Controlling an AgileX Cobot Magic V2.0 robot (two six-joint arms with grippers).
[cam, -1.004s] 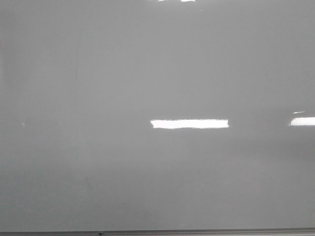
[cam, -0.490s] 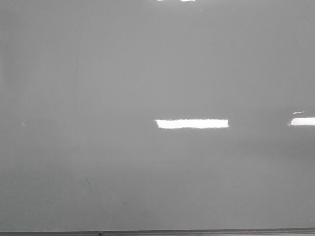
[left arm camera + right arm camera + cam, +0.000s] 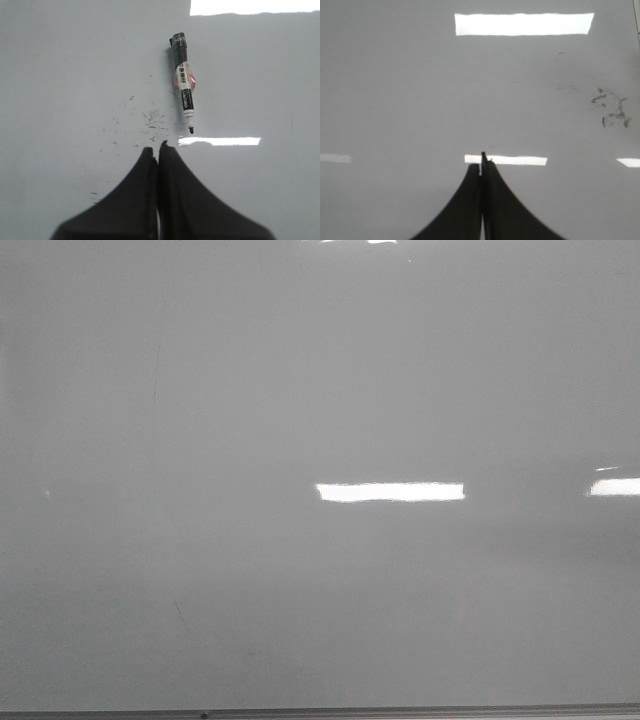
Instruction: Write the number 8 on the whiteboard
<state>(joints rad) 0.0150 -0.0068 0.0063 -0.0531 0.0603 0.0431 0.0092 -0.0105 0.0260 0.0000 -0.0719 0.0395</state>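
Whiteboard [image 3: 320, 390] fills the whole front view, glossy grey with bright light strips and a thin frame along the 6 o'clock edge. No 8 is drawn on it in any view, only a couple of faint scratches in the front one. Left fingers [image 3: 158, 150] are pressed together with nothing between them, hanging over the board. Marker [image 3: 183, 82] lies flat on the board just beyond their tips, uncapped, nib pointing back toward them, with dark smudge specks [image 3: 150, 120] beside it. Right fingers [image 3: 481, 162] are also squeezed together and empty, with some grey smears [image 3: 612, 107] off to one side.
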